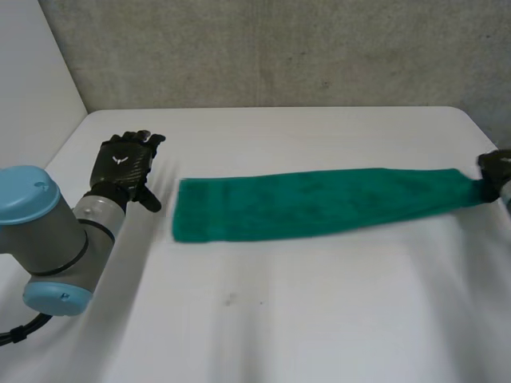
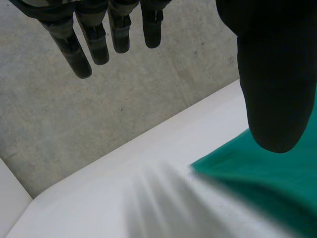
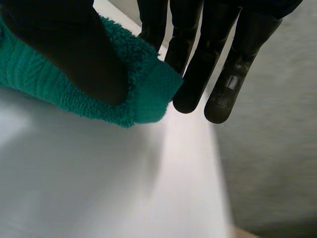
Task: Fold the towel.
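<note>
A green towel [image 1: 319, 203] lies as a long narrow strip across the white table [image 1: 303, 319]. My right hand [image 1: 497, 169] is at the table's right edge, pinching the towel's right end [image 3: 148, 94] between thumb [image 3: 74, 49] and fingers [image 3: 198, 74], so that end is bunched. My left hand [image 1: 124, 163] hovers left of the towel's left end, apart from it, with straight fingers [image 2: 94, 39] holding nothing. In the left wrist view the towel's left corner [image 2: 247, 168] lies on the table beyond the thumb [image 2: 277, 74].
A grey concrete wall [image 1: 279, 48] runs behind the table. A white panel [image 1: 32, 72] stands at the table's left side. The table's right edge is beside my right hand.
</note>
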You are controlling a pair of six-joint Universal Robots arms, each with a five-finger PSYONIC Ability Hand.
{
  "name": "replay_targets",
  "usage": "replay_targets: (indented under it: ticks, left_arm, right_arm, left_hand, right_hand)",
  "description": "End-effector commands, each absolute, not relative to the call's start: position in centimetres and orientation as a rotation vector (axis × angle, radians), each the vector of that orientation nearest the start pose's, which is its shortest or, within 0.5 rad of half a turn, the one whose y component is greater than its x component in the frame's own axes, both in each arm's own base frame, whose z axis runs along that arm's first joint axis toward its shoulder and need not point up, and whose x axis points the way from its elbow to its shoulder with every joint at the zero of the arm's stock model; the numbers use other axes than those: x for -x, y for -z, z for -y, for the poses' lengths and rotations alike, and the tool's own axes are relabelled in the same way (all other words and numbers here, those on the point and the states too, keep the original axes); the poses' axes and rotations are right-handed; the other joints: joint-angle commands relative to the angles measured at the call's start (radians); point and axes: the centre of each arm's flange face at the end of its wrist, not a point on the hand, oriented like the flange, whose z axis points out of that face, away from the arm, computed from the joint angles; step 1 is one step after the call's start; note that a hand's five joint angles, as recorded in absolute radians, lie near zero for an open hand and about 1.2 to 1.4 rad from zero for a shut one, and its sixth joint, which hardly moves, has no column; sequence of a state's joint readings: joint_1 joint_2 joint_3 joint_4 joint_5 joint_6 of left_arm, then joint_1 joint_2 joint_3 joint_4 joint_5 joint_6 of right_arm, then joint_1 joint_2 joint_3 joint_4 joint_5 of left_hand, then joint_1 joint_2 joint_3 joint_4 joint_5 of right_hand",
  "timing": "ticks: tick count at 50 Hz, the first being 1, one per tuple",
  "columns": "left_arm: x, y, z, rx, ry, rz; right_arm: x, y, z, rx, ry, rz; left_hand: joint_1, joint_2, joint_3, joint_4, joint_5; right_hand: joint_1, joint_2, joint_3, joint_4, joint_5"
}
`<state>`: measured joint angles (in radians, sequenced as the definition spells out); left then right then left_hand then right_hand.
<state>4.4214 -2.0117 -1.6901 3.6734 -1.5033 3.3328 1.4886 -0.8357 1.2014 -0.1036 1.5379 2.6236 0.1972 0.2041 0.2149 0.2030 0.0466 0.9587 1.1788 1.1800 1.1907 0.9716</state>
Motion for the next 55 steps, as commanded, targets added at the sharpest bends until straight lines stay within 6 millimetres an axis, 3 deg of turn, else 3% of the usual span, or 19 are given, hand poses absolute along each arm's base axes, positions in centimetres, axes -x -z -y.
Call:
replay_targets:
  ticks: [1, 5, 8, 9, 14, 16, 19, 20, 22, 28, 34, 35, 36, 37, 40, 43, 44, 48, 55]
  left_arm:
    - [23.8, -17.1, 31.7, -0.633, 2.263, -2.258]
    - [23.8, -16.9, 31.6, -0.635, 2.255, -2.264]
    - [23.7, -16.8, 31.6, -0.632, 2.252, -2.269]
    - [23.7, -16.8, 31.6, -0.633, 2.251, -2.267]
    - [23.7, -17.0, 31.6, -0.634, 2.257, -2.263]
    - [23.7, -17.0, 31.6, -0.634, 2.259, -2.261]
    - [23.8, -17.1, 31.5, -0.636, 2.260, -2.261]
    - [23.8, -17.1, 31.5, -0.636, 2.261, -2.260]
    - [23.8, -17.0, 31.4, -0.636, 2.258, -2.263]
    - [23.8, -17.0, 31.3, -0.639, 2.257, -2.265]
    - [23.8, -16.8, 31.2, -0.640, 2.251, -2.270]
    - [23.8, -16.8, 31.2, -0.642, 2.252, -2.270]
    - [23.8, -16.8, 31.2, -0.642, 2.250, -2.272]
    - [23.8, -16.8, 31.2, -0.642, 2.250, -2.272]
    - [23.9, -16.8, 31.1, -0.648, 2.254, -2.271]
    - [24.4, -17.0, 30.9, -0.665, 2.269, -2.266]
    - [24.7, -17.2, 30.8, -0.672, 2.279, -2.260]
    - [25.7, -17.6, 30.4, -0.709, 2.313, -2.248]
    - [28.6, -18.5, 29.0, -0.805, 2.395, -2.221]
  right_arm:
    - [-7.8, -17.2, 44.8, 1.055, 2.202, -2.814]
    - [-8.7, -18.2, 45.3, 1.149, 2.291, -2.747]
    - [-10.8, -19.0, 45.2, 1.165, 2.350, -2.641]
    - [-14.7, -19.5, 44.4, 1.225, 2.378, -2.470]
    - [-22.5, -20.8, 41.5, 1.395, 2.386, -2.102]
    - [-28.2, -21.0, 38.2, 1.528, 2.330, -1.814]
    - [-30.7, -21.1, 36.5, 1.574, 2.306, -1.683]
    - [-34.0, -21.0, 33.7, 1.625, 2.261, -1.507]
    - [-36.0, -20.4, 31.9, 1.654, 2.220, -1.410]
    - [-41.7, -16.0, 26.4, 1.725, 2.068, -1.178]
    - [-42.8, -11.8, 24.4, 1.777, 1.937, -1.198]
    - [-42.8, -11.5, 24.3, 1.780, 1.929, -1.210]
    - [-42.8, -11.2, 24.3, 1.778, 1.929, -1.225]
    - [-42.7, -11.3, 24.5, 1.774, 1.935, -1.235]
    - [-42.1, -12.0, 25.3, 1.736, 1.954, -1.294]
    - [-41.4, -14.2, 25.9, 1.655, 1.999, -1.361]
    - [-40.4, -16.0, 26.6, 1.565, 2.025, -1.436]
    - [-36.8, -18.0, 28.9, 1.285, 1.979, -1.672]
    - [-31.0, -16.3, 31.0, 0.911, 1.717, -2.022]
  left_hand:
    - [-0.023, -0.030, -0.040, -0.028, -0.047]
    - [-0.023, -0.030, -0.040, -0.028, -0.047]
    - [-0.023, -0.030, -0.040, -0.028, -0.047]
    - [-0.023, -0.030, -0.040, -0.028, -0.047]
    - [-0.023, -0.030, -0.040, -0.028, -0.047]
    - [-0.023, -0.030, -0.040, -0.028, -0.047]
    - [-0.023, -0.030, -0.040, -0.028, -0.047]
    - [-0.023, -0.030, -0.040, -0.028, -0.047]
    - [-0.023, -0.030, -0.040, -0.028, -0.047]
    - [-0.023, -0.030, -0.040, -0.028, -0.047]
    - [-0.023, -0.030, -0.040, -0.028, -0.047]
    - [-0.023, -0.030, -0.040, -0.028, -0.047]
    - [-0.023, -0.030, -0.040, -0.028, -0.047]
    - [-0.023, -0.030, -0.040, -0.028, -0.047]
    - [-0.023, -0.030, -0.040, -0.028, -0.047]
    - [-0.023, -0.030, -0.040, -0.028, -0.047]
    - [-0.023, -0.030, -0.040, -0.028, -0.047]
    - [-0.023, -0.030, -0.040, -0.028, -0.047]
    - [-0.023, -0.030, -0.040, -0.028, -0.047]
  right_hand:
    - [0.438, 0.217, 0.216, 0.206, 0.250]
    - [0.438, 0.217, 0.216, 0.206, 0.250]
    - [0.438, 0.217, 0.216, 0.206, 0.250]
    - [0.438, 0.217, 0.216, 0.206, 0.250]
    - [0.438, 0.217, 0.216, 0.206, 0.250]
    - [0.438, 0.217, 0.216, 0.206, 0.250]
    - [0.438, 0.217, 0.216, 0.206, 0.250]
    - [0.438, 0.217, 0.216, 0.206, 0.250]
    - [0.438, 0.217, 0.216, 0.206, 0.250]
    - [0.438, 0.217, 0.216, 0.206, 0.250]
    - [0.438, 0.217, 0.216, 0.206, 0.250]
    - [0.244, 0.024, 0.023, 0.012, 0.056]
    - [-0.278, -0.498, -0.500, -0.510, -0.466]
    - [-0.487, -0.707, -0.708, -0.719, -0.674]
    - [-0.784, -1.004, -1.005, -1.016, -0.972]
    - [-0.784, -1.004, -1.005, -1.016, -0.972]
    - [-0.784, -1.004, -1.005, -1.016, -0.972]
    - [-0.784, -1.004, -1.005, -1.016, -0.972]
    - [-0.784, -1.004, -1.005, -1.016, -0.972]
